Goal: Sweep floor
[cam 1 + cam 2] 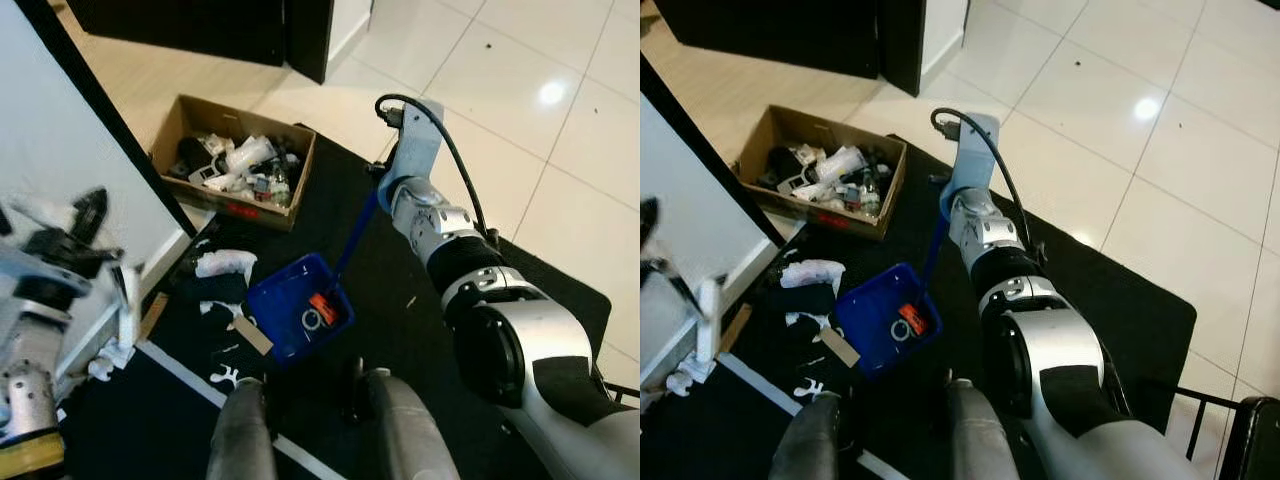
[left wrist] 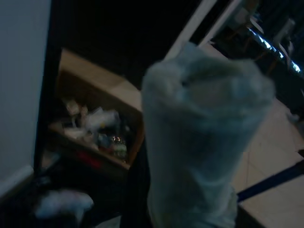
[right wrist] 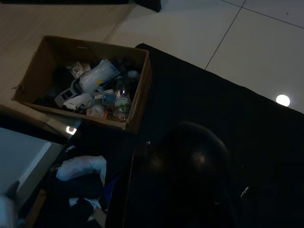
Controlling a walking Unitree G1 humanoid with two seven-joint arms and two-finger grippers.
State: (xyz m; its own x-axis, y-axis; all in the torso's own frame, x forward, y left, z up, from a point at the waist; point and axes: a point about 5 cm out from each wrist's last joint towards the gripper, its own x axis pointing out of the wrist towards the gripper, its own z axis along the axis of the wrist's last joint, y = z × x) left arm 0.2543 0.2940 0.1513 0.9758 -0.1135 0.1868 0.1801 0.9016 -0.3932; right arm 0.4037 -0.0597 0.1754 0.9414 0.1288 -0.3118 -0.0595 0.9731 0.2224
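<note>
A blue long-handled dustpan (image 1: 285,290) rests on the black mat (image 1: 400,330) just ahead of my knees, with an orange scrap (image 1: 322,306) and a white ring in it. Its blue handle (image 1: 356,232) slants up to my right gripper (image 1: 378,192), which is shut on it behind the wrist bracket. White paper scraps (image 1: 225,263) and a cardboard piece (image 1: 252,335) lie beside the pan's mouth. My left gripper (image 1: 72,228), blurred at the left by the wall, holds a white brush (image 1: 130,305) whose pale handle end (image 2: 204,123) looms close in the left wrist view.
An open cardboard box (image 1: 185,118) of bottles and rubbish stands on the floor past the mat's far corner. A white wall panel with a black edge (image 1: 110,110) runs along my left. Glossy pale tiles (image 1: 540,110) stretch away on the right, and dark furniture (image 1: 300,35) stands at the back.
</note>
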